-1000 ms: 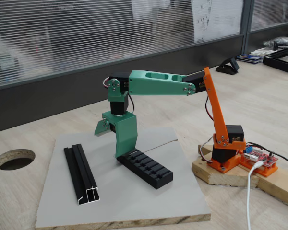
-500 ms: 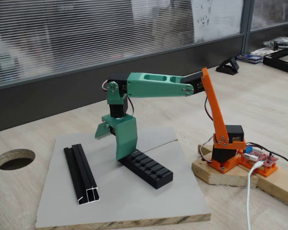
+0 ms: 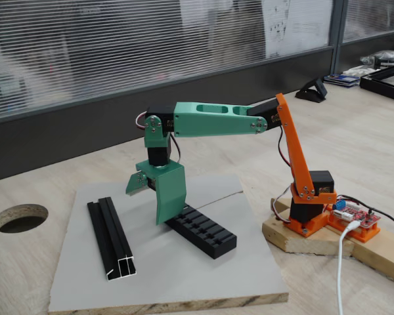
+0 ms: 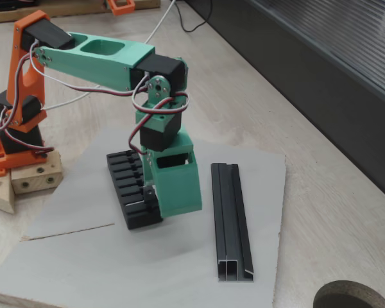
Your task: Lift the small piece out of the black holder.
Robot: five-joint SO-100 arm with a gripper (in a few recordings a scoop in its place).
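Around the black holder [image 3: 201,230] we've got bare grey board [image 3: 184,275] in front and on the right side in one fixed view, so that's open. The green gripper [image 4: 170,199] sits right over the holder's end, blocking it. The grooved rail [image 4: 230,218] lies just beside it with a narrow lane between. The orange arm base [image 3: 308,210] stands well apart.

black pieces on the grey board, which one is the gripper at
The black holder, the short block with cross slots; the gripper is at its end, while the grooved rail lies apart.
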